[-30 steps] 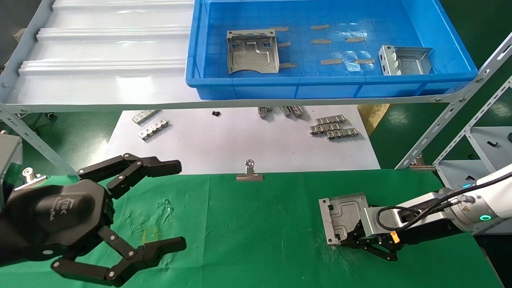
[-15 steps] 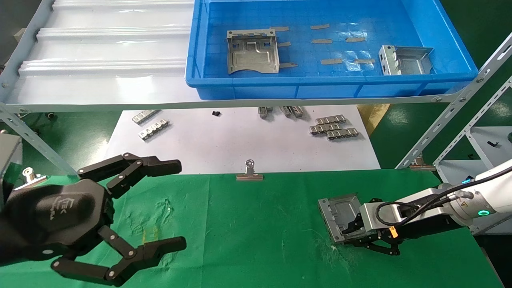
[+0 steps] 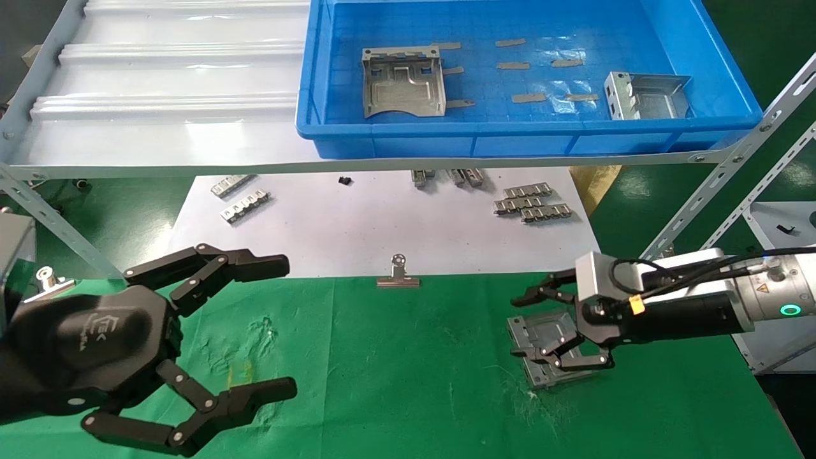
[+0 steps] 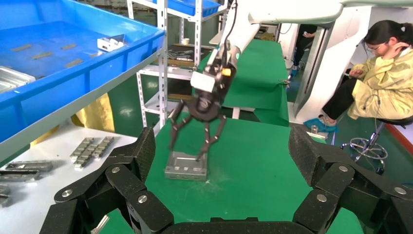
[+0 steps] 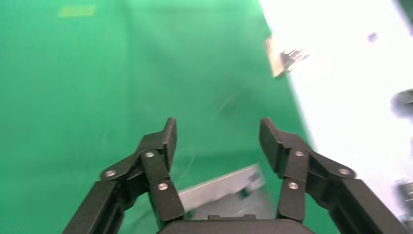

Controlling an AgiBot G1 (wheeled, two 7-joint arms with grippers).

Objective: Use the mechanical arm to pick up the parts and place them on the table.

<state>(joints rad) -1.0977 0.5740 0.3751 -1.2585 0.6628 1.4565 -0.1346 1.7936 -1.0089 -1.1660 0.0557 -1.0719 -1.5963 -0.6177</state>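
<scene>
We see the right black linked-finger gripper (image 3: 549,329) spread wide just above 1 grey bent-edge sheet-metal plate (image 3: 542,347) on the wrinkled green cloth table (image 3: 414,382), around 4 o'clock. The left wrist view shows a fingertip overlapping the plate. The left black gripper (image 3: 274,325) is parked at 8 o'clock, fingers apart.

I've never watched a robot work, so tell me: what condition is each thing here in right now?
Right gripper: open, over the part on the cloth.
Part on the table: released, lying on the green cloth.
Two parts in the blue bin: untouched.
Left gripper: open, idle at the left.
Binder clip: shut on the cloth's edge.
</scene>
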